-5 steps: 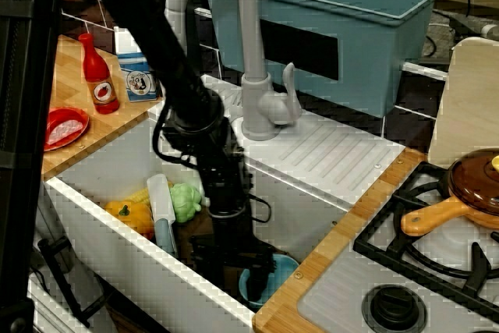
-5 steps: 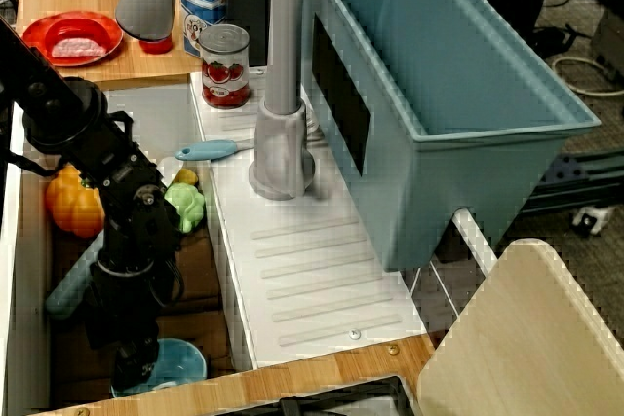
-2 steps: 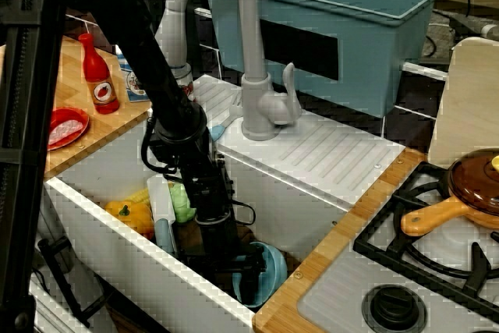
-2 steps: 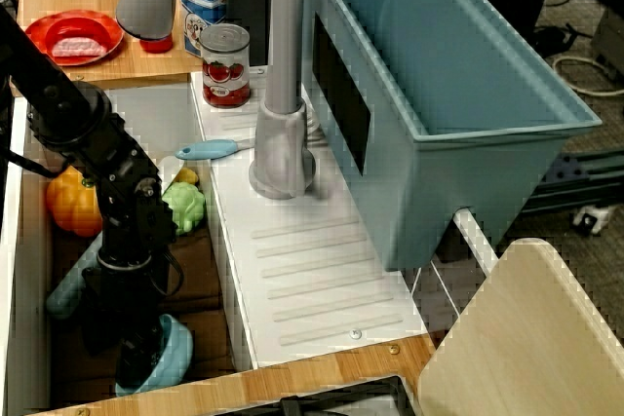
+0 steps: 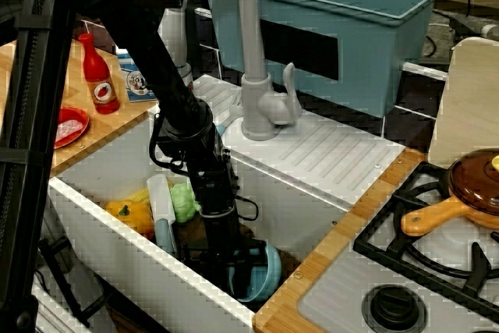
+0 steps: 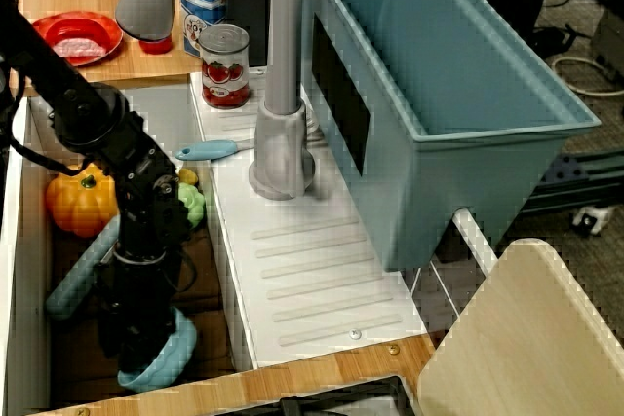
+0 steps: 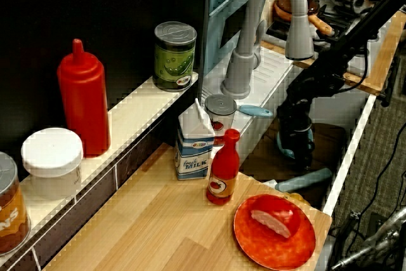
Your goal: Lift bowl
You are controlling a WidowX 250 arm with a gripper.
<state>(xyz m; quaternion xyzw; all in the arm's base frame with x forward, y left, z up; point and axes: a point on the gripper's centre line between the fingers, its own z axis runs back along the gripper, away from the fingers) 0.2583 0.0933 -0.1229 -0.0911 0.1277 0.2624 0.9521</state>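
The small light-blue bowl (image 5: 266, 272) is in the white sink (image 5: 117, 232), near its stove-side end. It is tilted on edge and resting on the sink floor. It also shows in the overhead view (image 6: 164, 361). My black gripper (image 5: 240, 274) points straight down into the sink and is shut on the bowl's rim; in the overhead view my gripper (image 6: 136, 350) covers the bowl's left side. In the side view my gripper (image 7: 301, 148) is low in the sink, and the bowl is mostly hidden behind it.
An orange pepper (image 6: 73, 204), a green vegetable (image 6: 194, 205) and a grey-blue-handled knife lie in the sink. The grey faucet (image 5: 251, 76) and teal tub (image 5: 335, 29) stand behind. A red plate (image 6: 73, 36), can (image 6: 224, 65) and stove pan (image 5: 468, 193) flank the sink.
The bowl lay flat on the sink floor a second ago; now it is tilted up on edge and still resting on the sink floor. My arm has shifted slightly.
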